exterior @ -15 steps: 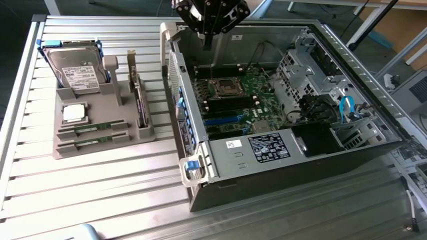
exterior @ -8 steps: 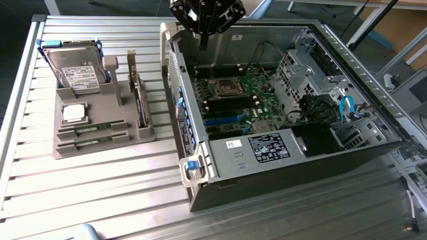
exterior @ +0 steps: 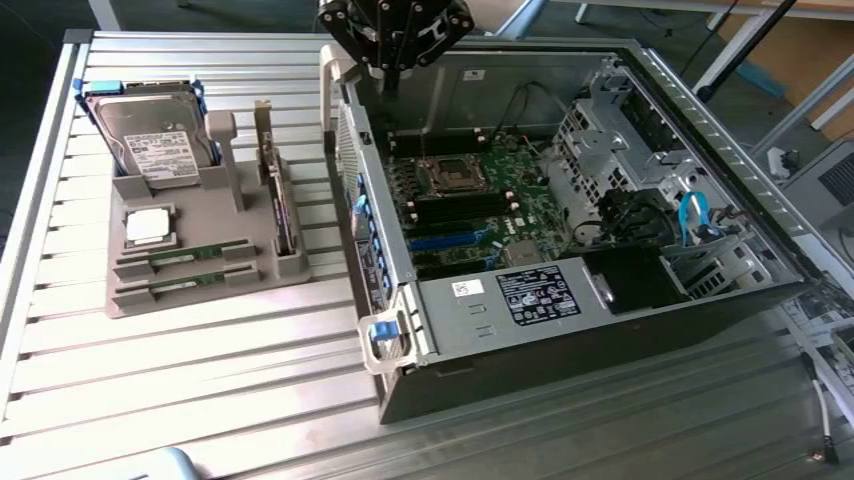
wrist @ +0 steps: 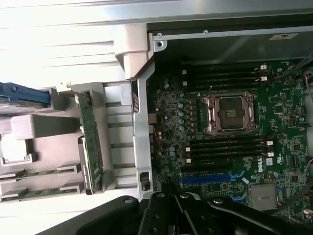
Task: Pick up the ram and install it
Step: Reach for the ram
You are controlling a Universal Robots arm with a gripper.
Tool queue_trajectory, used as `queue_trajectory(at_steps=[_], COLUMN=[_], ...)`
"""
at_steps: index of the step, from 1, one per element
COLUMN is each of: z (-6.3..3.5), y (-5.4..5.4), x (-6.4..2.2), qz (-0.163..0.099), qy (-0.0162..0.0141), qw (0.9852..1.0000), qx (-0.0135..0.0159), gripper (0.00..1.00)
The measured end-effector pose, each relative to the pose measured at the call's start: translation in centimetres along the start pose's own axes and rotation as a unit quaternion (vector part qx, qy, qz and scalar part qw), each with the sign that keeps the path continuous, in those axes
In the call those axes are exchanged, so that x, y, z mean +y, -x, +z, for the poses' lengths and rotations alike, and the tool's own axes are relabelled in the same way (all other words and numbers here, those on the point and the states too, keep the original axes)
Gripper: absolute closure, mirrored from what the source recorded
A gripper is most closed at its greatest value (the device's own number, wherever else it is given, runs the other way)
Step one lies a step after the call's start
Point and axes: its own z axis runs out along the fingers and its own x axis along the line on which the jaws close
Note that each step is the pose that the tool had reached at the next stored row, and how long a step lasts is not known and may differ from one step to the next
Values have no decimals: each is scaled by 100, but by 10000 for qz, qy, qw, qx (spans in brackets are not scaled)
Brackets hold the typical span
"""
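My gripper [exterior: 395, 38] hangs over the far corner of the open PC case [exterior: 601, 360], above the wall on the exterior view's left (pressed together). The ram [exterior: 180, 257] lies flat in a slot of the grey holder [exterior: 214, 225] on the bench [exterior: 200, 380], left of the case and well apart from me. Its twin [exterior: 178, 286] is in the next slot nearer. The motherboard [exterior: 494, 190] lies inside the case.

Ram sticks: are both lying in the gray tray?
Yes, one ram and the other ram lie side by side in the gray tray.
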Motion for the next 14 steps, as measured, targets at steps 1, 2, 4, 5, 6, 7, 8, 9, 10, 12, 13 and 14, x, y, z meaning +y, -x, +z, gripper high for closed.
queue_trajectory(at_steps=[1, 2, 4, 5, 6, 7, 8, 9, 10, 12, 13, 14], z=[-1, -1, -3, -4, -5, -6, -6, -7, -7, -9, -10, -10], y=[-31, -52, -97, -121, -165, -189, -213, -235, -257, -323, -354, -378], x=[-2, -4, -7, -9, -12, -14, -16, -17, -19, -24, -27, -28], qz=[1, 1, 0, 0, 0, 0, 1, 1, 0, 0, 0, 0], qy=[0, 0, 0, 0, 0, -1, 0, 0, 0, 0, 0, 0], qw=[10000, 10000, 10000, 10000, 10000, 10000, 10000, 10000, 10000, 10000, 10000, 10000], qx=[0, 0, 0, 0, 0, 0, 0, 0, 0, 0, 0, 0], gripper=[89, 89, 89, 89, 89, 89, 89, 89, 89, 89, 89, 89])
